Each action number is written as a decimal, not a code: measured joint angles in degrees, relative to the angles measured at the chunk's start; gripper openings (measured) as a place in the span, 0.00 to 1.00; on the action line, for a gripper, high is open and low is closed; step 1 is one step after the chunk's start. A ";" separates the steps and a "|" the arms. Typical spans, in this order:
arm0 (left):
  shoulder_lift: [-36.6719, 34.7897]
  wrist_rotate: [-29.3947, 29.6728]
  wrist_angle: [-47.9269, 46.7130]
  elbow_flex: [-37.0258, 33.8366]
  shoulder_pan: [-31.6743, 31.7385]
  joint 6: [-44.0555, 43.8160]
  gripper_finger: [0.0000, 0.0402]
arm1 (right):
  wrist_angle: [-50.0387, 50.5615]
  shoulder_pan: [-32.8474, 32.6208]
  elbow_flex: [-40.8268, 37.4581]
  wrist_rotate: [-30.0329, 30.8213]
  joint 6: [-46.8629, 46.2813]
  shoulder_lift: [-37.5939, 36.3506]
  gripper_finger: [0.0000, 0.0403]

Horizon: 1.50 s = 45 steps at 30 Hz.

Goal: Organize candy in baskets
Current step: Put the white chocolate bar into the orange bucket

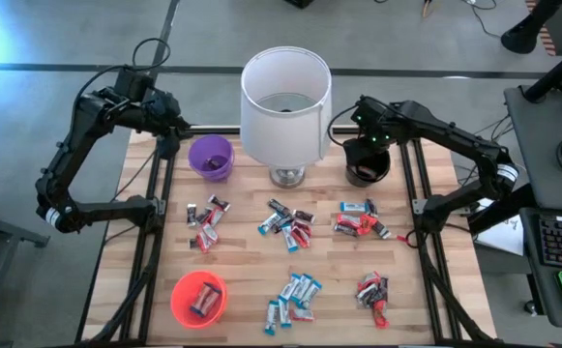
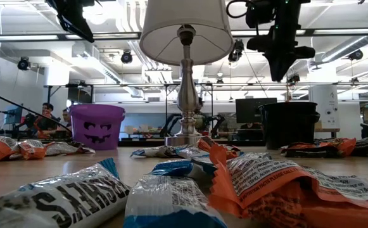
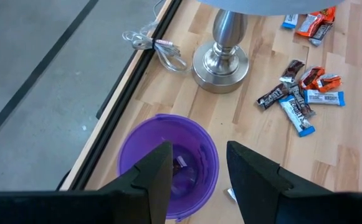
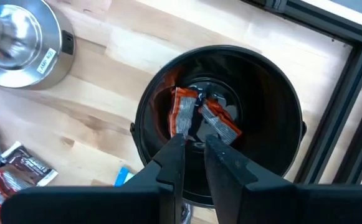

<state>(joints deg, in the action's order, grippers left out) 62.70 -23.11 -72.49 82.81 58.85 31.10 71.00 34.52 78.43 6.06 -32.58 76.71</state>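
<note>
Above black basket (image 4: 221,121): right pincer (image 4: 195,146) pointing down, slightly parted; nothing held

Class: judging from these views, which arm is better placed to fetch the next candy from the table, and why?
Probably the right. The right gripper hangs over the black basket, nothing in its fingers, and a candy cluster lies just beside that basket. The left gripper hovers over the purple basket, farther from loose candy.

The wooden table (image 1: 237,261) carries three baskets (image 1: 210,157), a lamp (image 1: 285,106) and scattered candy (image 1: 285,224).
</note>
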 joint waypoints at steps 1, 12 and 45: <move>0.00 0.02 0.00 0.00 0.01 0.19 0.33 | 0.02 0.00 0.00 0.00 0.00 0.00 0.13; 0.02 0.01 0.02 0.00 0.00 0.16 0.33 | -7.75 0.00 -0.04 0.45 -0.02 0.09 0.13; 0.02 0.24 3.69 0.00 0.02 -3.36 0.33 | -9.98 0.02 -0.08 4.13 6.89 0.11 0.19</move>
<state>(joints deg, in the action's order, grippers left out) 62.72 -22.87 -68.79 82.81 58.87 27.75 61.02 34.54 78.36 10.18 -25.69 76.82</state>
